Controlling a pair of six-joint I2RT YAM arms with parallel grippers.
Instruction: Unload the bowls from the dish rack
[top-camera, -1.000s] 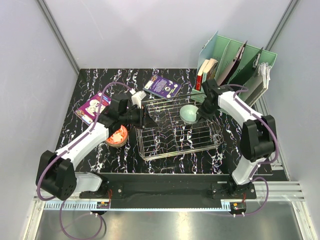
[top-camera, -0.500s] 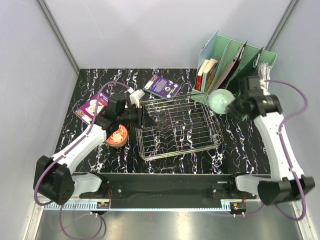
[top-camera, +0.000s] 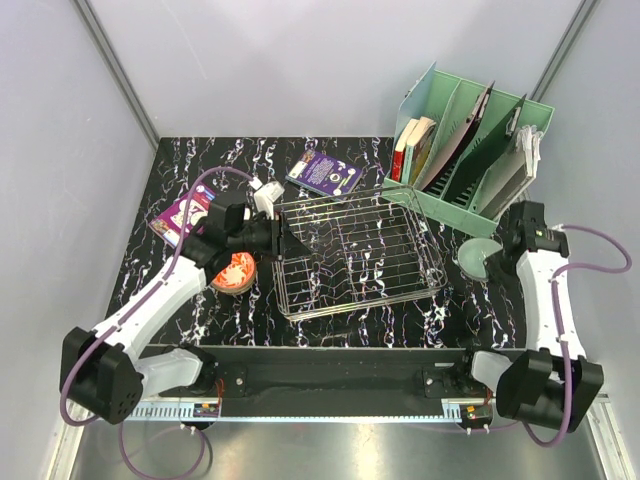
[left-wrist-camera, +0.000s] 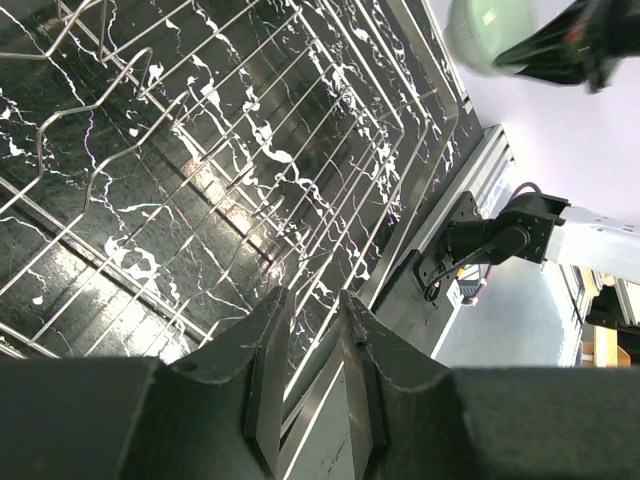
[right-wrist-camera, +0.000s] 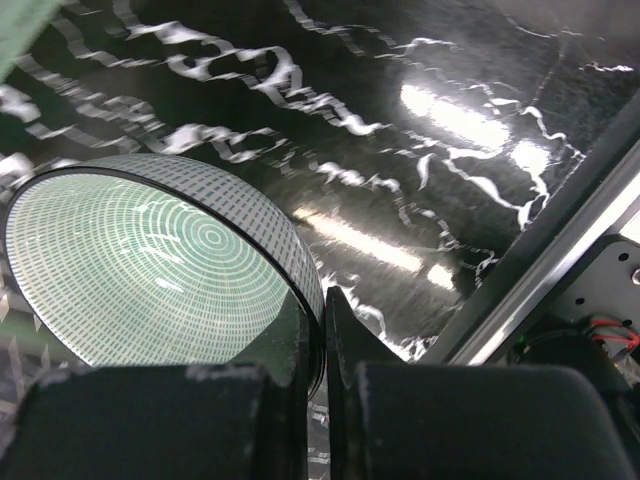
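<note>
The chrome wire dish rack (top-camera: 360, 255) stands mid-table, and I see no bowl inside it; its grid fills the left wrist view (left-wrist-camera: 250, 170). My left gripper (top-camera: 281, 240) sits at the rack's left end, its jaws slightly open and empty above it (left-wrist-camera: 310, 300). A red-pink floral bowl (top-camera: 235, 272) sits on the table left of the rack. My right gripper (top-camera: 497, 255) is shut on the rim of the pale green bowl (top-camera: 474, 258), right of the rack and low over the table. In the right wrist view, the gripper (right-wrist-camera: 322, 310) pinches the bowl (right-wrist-camera: 160, 270).
A mint-green file organizer (top-camera: 470, 150) with books stands at the back right, just behind the green bowl. A purple book (top-camera: 325, 173) lies behind the rack and another (top-camera: 182, 215) at the left. The table's right edge (right-wrist-camera: 560, 230) is close to the right gripper.
My right arm lifted the green bowl out of the rack, swung it right and lowered it beside the rack. My left gripper stayed at the rack's left end.
</note>
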